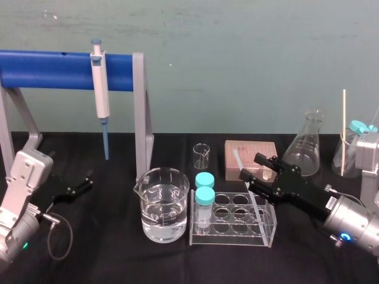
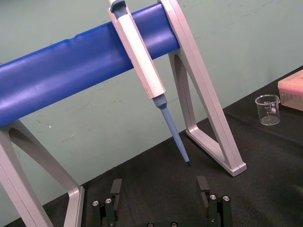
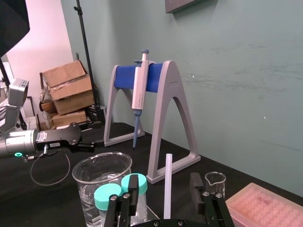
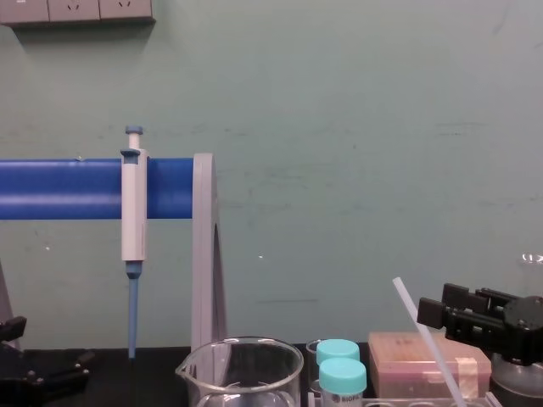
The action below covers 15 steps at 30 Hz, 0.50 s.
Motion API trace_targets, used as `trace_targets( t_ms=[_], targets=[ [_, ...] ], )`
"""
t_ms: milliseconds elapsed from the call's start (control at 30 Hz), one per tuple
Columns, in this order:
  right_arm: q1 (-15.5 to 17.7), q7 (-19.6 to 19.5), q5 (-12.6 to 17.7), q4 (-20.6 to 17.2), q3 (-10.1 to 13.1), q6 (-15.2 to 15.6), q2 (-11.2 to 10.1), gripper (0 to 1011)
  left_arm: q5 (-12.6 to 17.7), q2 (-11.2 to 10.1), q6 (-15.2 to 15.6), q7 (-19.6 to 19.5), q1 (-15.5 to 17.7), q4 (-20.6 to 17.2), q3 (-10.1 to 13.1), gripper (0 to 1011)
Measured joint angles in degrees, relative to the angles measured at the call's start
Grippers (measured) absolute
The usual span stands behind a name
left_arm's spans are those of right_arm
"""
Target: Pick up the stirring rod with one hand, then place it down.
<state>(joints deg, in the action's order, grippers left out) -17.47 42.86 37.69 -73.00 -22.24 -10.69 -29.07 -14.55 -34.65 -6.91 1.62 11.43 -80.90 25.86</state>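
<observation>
The stirring rod [image 1: 237,157] is a thin translucent white stick. It leans with its lower end in the clear tube rack [image 1: 234,238] and its top tilted toward the back. My right gripper [image 1: 251,167] is open around it, with one finger on each side and a gap to the rod [image 3: 166,184] on both. From the chest view the rod [image 4: 424,332] slants up left of the right gripper [image 4: 441,310]. At the left of the table my left gripper [image 1: 89,177] is parked, open and holding nothing [image 2: 158,187].
A water-filled beaker [image 1: 164,207] and two teal-capped tubes [image 1: 205,198] stand just left of the rod. A pink box [image 1: 250,155], a small beaker [image 1: 201,156] and a conical flask [image 1: 305,145] are behind. A pipette [image 1: 100,89] hangs on the blue-barred stand [image 1: 141,112].
</observation>
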Motion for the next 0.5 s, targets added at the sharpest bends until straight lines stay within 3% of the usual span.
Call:
trace_targets(
  t_ms=[133,333,433,467,500],
  targets=[
    [0.0,0.0,0.0,0.0,0.0,0.0,0.0,771,0.0,0.0,0.0,0.0,0.0,0.0,0.0,1000],
    [0.1,-4.4,-0.9,-0.7,2.0,-1.2,0.8,944,0.0,0.0,0.0,0.0,0.0,0.0,0.0,1000],
    [0.8,-11.7,-3.3,-1.7,4.5,-2.5,2.2,1003,0.0,0.0,0.0,0.0,0.0,0.0,0.0,1000],
    [1.3,-17.1,-5.6,-2.3,5.6,-2.6,2.9,1000,0.0,0.0,0.0,0.0,0.0,0.0,0.0,1000],
    [1.5,-19.5,-6.7,-2.5,5.9,-2.4,3.2,1000,0.0,0.0,0.0,0.0,0.0,0.0,0.0,1000]
  ],
)
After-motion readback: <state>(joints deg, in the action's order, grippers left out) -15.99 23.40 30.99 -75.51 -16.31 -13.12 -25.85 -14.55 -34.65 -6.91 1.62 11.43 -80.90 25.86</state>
